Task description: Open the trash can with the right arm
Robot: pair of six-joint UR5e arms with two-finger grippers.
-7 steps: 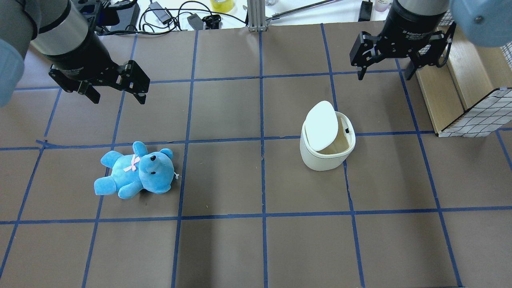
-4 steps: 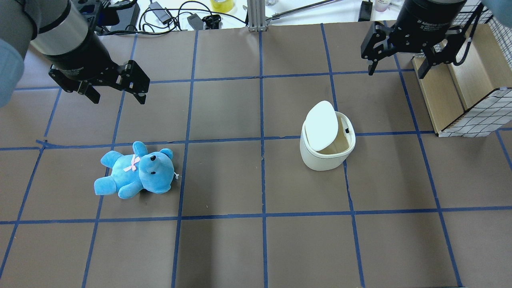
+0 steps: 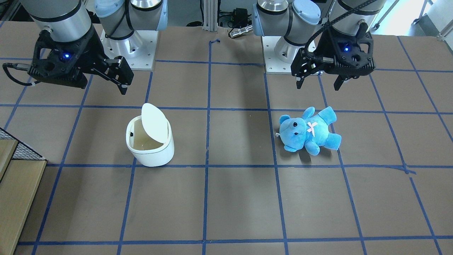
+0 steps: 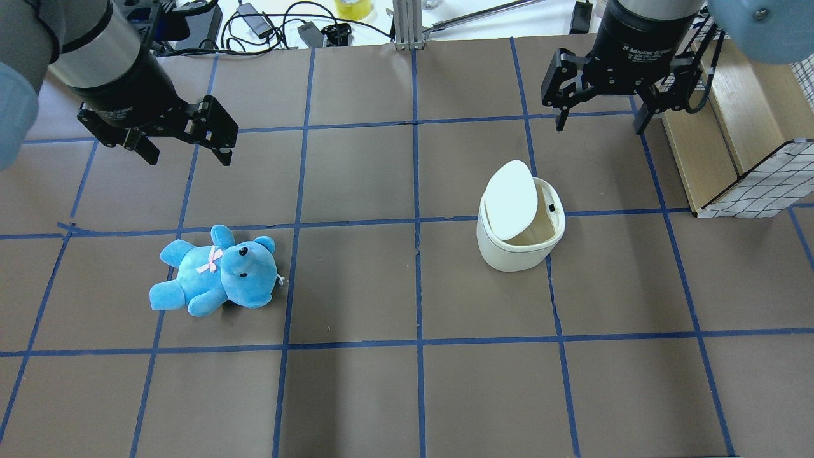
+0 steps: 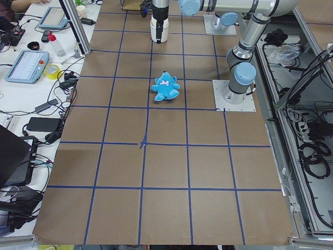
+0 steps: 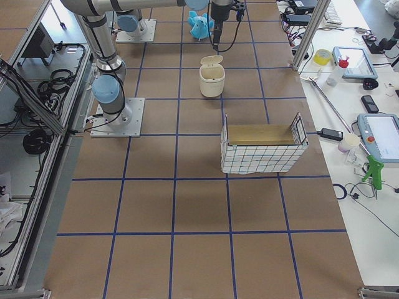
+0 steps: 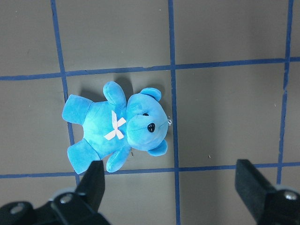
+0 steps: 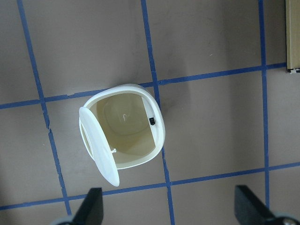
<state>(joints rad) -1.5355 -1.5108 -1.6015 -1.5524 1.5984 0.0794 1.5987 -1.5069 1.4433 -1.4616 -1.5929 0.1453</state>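
The white trash can (image 4: 518, 251) stands right of the table's middle. Its lid (image 4: 510, 200) is tilted up on the hinge and the beige inside shows. It also appears in the front view (image 3: 152, 152) and in the right wrist view (image 8: 140, 154). My right gripper (image 4: 599, 121) is open and empty. It hovers high above the table behind the can, apart from it, and looks down on it (image 8: 169, 211). My left gripper (image 4: 189, 152) is open and empty above the blue teddy bear (image 4: 216, 273), seen from the wrist (image 7: 119, 129).
A wooden box with a wire-mesh side (image 4: 731, 127) stands at the right edge, close beside my right gripper. Cables and small devices (image 4: 267, 25) lie along the far edge. Brown mats with blue tape lines cover the table.
My right gripper swung right toward the wooden box and then came back left, behind the trash can. The lid stays raised. The left arm and the teddy have not moved.
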